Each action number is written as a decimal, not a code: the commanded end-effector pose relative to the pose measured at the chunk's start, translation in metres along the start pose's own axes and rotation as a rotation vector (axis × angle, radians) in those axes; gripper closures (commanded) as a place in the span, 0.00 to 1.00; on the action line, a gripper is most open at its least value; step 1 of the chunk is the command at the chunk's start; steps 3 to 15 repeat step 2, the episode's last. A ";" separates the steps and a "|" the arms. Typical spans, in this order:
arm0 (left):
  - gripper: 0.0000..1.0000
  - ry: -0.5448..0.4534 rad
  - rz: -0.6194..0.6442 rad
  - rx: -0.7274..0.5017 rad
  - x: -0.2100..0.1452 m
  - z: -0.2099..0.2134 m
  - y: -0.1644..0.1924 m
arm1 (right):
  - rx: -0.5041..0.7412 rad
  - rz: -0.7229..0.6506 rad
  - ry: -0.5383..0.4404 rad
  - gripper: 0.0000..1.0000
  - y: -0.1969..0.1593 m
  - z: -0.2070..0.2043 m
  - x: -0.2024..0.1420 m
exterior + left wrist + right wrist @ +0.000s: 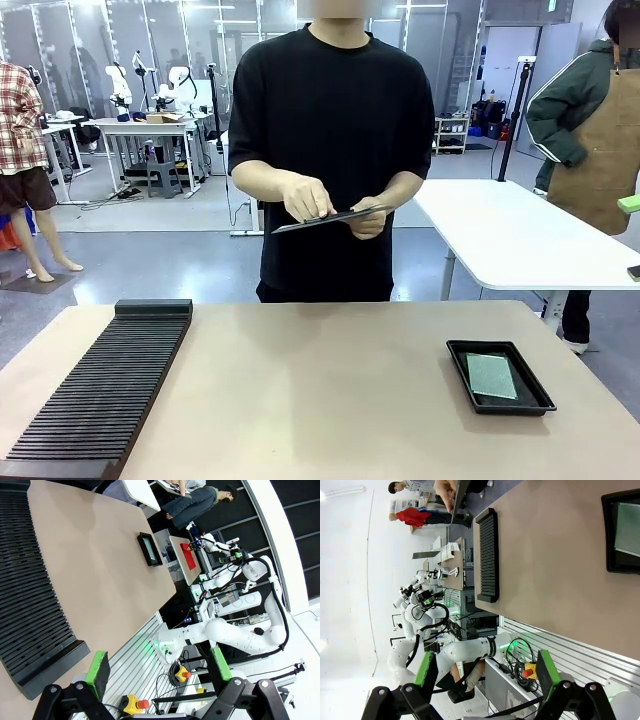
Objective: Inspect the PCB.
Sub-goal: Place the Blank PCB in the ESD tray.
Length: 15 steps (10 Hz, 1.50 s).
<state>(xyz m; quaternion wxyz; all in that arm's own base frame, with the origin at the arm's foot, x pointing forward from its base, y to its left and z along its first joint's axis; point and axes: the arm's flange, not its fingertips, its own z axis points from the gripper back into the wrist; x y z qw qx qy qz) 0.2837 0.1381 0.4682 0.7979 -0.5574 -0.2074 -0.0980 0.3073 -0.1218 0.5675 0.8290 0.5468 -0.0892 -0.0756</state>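
Right wrist view: the PCB (627, 530) is seen in its black tray (609, 535), well beyond the wide-spread right gripper (482, 677); an off-centre reach could snag the rim.

Right wrist camera view, turned sideways, looking past an open gripper along a tan table.

The right gripper (482, 675) rose from the bottom edge, its two green-padded fingers (424, 672) spread wide with nothing between them. Beyond lay the table (555, 575), with a ribbed black rack (487, 555) near its far edge. At the upper right sat a shallow black tray (609, 555), partly cut off by the frame, holding the green PCB (627, 530). At the top, a person's hand (445, 490) held a thin dark board (456, 500).
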 end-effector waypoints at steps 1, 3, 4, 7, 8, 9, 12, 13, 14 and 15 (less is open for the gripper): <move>0.00 0.010 0.011 0.006 0.003 0.002 -0.003 | -0.010 0.013 0.011 0.00 0.000 0.003 0.001; 0.00 0.010 0.011 0.006 0.003 0.002 -0.003 | -0.010 0.013 0.011 0.00 0.000 0.003 0.001; 0.00 0.010 0.011 0.006 0.003 0.002 -0.003 | -0.010 0.013 0.011 0.00 0.000 0.003 0.001; 0.00 0.010 0.011 0.006 0.003 0.002 -0.003 | -0.010 0.013 0.011 0.00 0.000 0.003 0.001; 0.00 0.010 0.011 0.006 0.003 0.002 -0.003 | -0.010 0.013 0.011 0.00 0.000 0.003 0.001; 0.00 0.010 0.011 0.006 0.003 0.002 -0.003 | -0.010 0.013 0.011 0.00 0.000 0.003 0.001; 0.00 0.010 0.011 0.006 0.003 0.002 -0.003 | -0.010 0.013 0.011 0.00 0.000 0.003 0.001; 0.00 0.010 0.011 0.006 0.003 0.002 -0.003 | -0.010 0.013 0.011 0.00 0.000 0.003 0.001; 0.00 0.010 0.011 0.006 0.003 0.002 -0.003 | -0.010 0.013 0.011 0.00 0.000 0.003 0.001; 0.00 0.010 0.011 0.006 0.003 0.002 -0.003 | -0.010 0.013 0.011 0.00 0.000 0.003 0.001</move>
